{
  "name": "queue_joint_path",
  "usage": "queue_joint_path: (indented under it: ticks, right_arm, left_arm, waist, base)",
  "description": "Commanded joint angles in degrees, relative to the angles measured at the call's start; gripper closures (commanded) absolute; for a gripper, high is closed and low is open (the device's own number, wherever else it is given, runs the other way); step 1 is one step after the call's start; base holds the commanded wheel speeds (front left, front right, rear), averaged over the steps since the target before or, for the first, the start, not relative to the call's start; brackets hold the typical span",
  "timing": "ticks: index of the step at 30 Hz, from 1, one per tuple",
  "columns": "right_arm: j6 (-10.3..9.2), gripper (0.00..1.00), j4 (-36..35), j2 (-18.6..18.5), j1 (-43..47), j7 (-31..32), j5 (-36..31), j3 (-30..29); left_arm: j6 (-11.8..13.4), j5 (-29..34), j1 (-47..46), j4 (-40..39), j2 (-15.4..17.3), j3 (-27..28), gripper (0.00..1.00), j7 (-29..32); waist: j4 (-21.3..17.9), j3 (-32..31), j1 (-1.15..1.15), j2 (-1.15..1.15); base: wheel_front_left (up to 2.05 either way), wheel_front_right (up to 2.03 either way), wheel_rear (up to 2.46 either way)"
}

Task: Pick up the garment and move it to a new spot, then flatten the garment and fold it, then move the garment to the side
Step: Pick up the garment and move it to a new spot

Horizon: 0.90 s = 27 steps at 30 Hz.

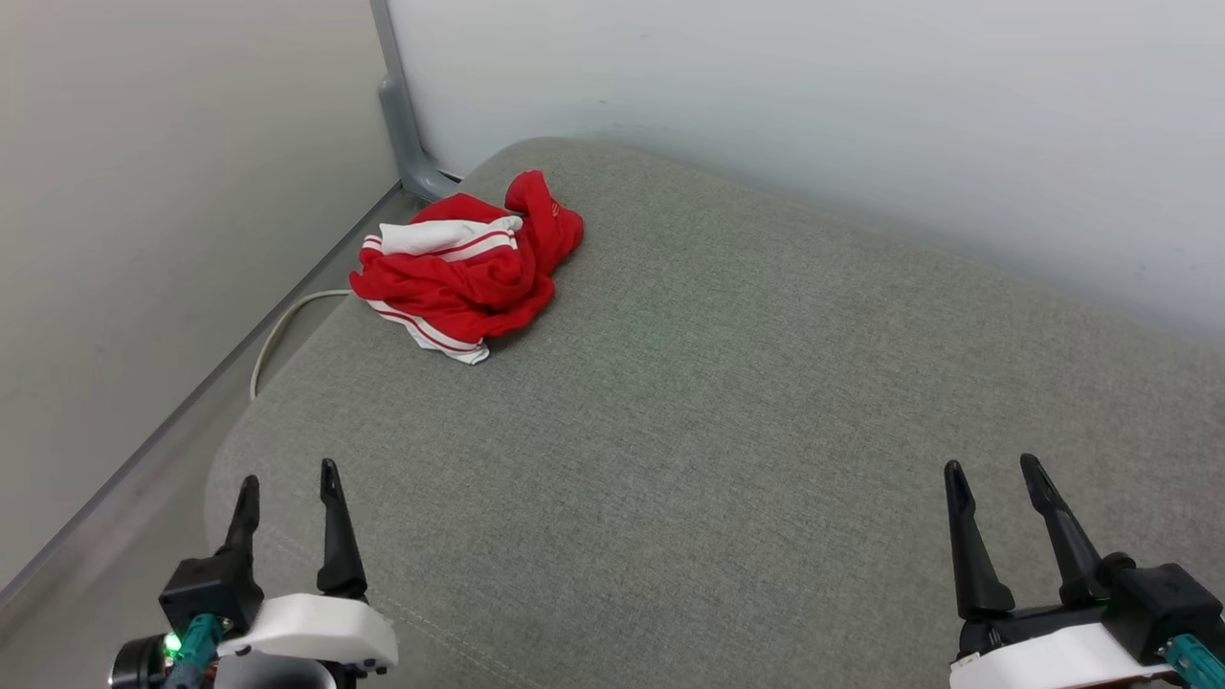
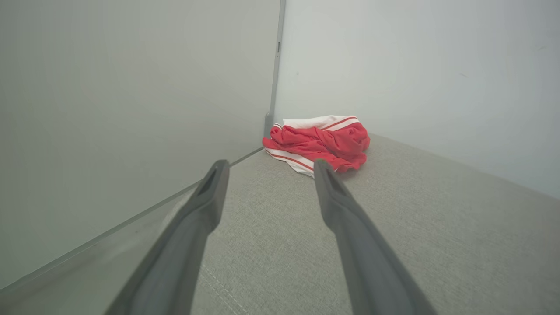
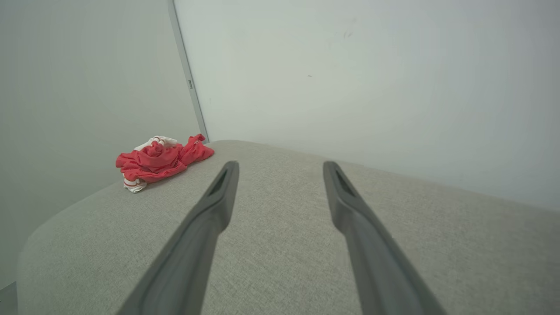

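Note:
The garment (image 1: 469,268) is a red T-shirt with white sleeves and striped trim, crumpled in a heap at the far left corner of a grey fabric cushion (image 1: 727,402). My left gripper (image 1: 289,483) hovers open over the cushion's near left edge, well short of the heap. At the near right, my right gripper (image 1: 995,469) is open too, with nothing between its fingers. The left wrist view has the garment (image 2: 321,144) ahead, just past the open left gripper (image 2: 269,166). In the right wrist view the garment (image 3: 159,159) lies far to the left of the open right gripper (image 3: 280,165).
Pale walls close in behind and to the left of the cushion, meeting at a grey corner post (image 1: 402,124). A white cable (image 1: 278,335) runs along the gap at the cushion's left edge. The cushion spreads wide to the right of the heap.

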Motion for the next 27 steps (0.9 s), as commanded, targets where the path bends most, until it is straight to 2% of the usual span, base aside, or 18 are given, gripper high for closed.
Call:
queue_joint_path:
  ticks: [1,7,15,20,27]
  right_arm:
    - [-0.04,0.0,-0.33,0.07,0.25,-0.14,-0.05,-0.13]
    - [-0.04,0.0,-1.24,0.07,-1.31,-0.14,-1.84,-0.12]
    - [-0.04,0.0,-3.83,0.06,-5.23,-0.14,-6.08,0.31]
    - [-0.04,0.0,-5.96,0.06,-7.36,-0.14,-8.02,0.18]
    - [-0.04,0.0,-8.67,0.06,-9.89,-0.14,-10.14,0.47]
  left_arm:
    - [-0.92,0.52,-2.11,0.06,0.15,1.3,0.0,-0.16]
    - [-4.09,0.47,-8.34,1.06,1.45,5.54,0.0,-0.16]
    - [-8.32,-2.31,-22.26,2.99,4.34,13.22,0.0,-0.16]
    - [-10.25,-3.62,-30.24,6.14,8.1,15.37,0.0,-0.15]
    - [-11.98,-7.19,-41.46,14.17,14.65,14.63,0.0,0.84]
  waist:
    - [-0.56,0.3,0.0,0.0]
    - [-2.6,2.8,0.0,0.0]
    - [-7.87,10.29,0.0,0.0]
    - [-10.51,14.96,0.0,0.0]
    - [-12.97,20.19,0.0,0.0]
  base:
    - [0.0,0.0,0.0]
    - [0.0,0.0,0.0]
    - [0.0,0.0,0.0]
    - [0.0,0.0,0.0]
    - [0.0,0.0,0.0]
